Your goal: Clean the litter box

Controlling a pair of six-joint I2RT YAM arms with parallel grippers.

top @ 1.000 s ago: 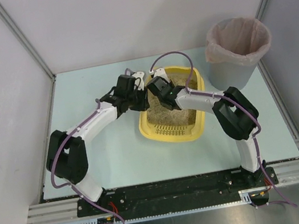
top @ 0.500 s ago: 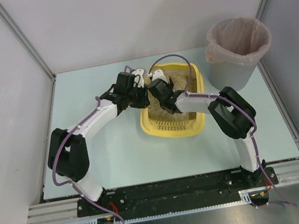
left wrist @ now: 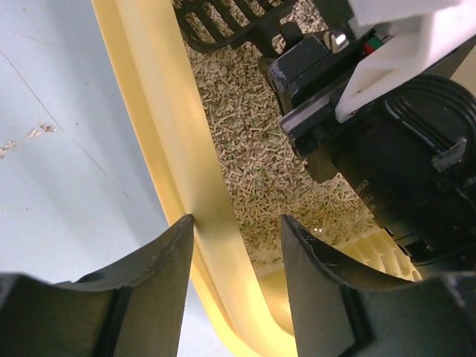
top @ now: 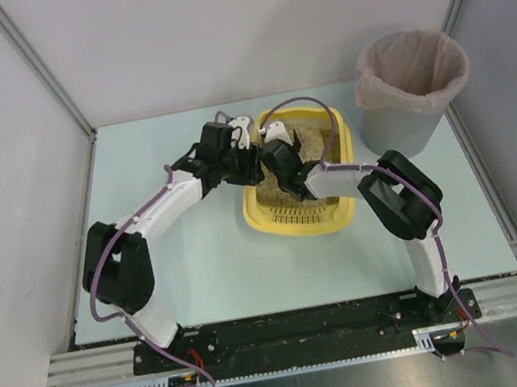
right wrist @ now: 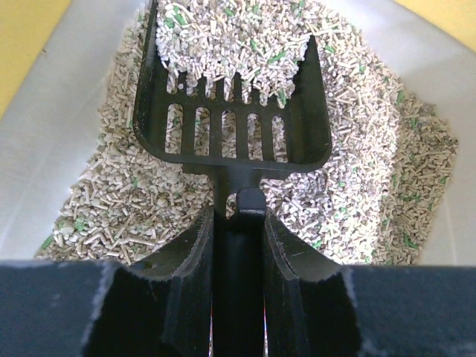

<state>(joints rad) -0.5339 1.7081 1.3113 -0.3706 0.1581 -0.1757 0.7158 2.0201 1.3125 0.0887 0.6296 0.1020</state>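
The yellow litter box (top: pixel 304 223) lies mid-table with beige pellet litter in it. My left gripper (top: pixel 248 155) is at its far left rim. In the left wrist view the gripper (left wrist: pixel 238 223) stands open astride the yellow rim (left wrist: pixel 197 171): the outer finger touches it and the inner finger is apart from it. My right gripper (top: pixel 282 154) is over the litter. In the right wrist view the gripper (right wrist: pixel 238 216) is shut on the handle of the black slotted scoop (right wrist: pixel 234 111), whose blade carries a heap of pellets. The scoop (left wrist: pixel 223 22) also shows at the top of the left wrist view.
A grey round bin (top: pixel 410 76) with a pinkish liner stands at the table's back right corner, to the right of the box. A few loose pellets (left wrist: pixel 30 137) lie on the pale table left of the box. Grey walls close in the left, back and right sides.
My left jaws have widened on the box rim. The right arm has shifted a little to the left with the scoop, and the box has turned slightly.
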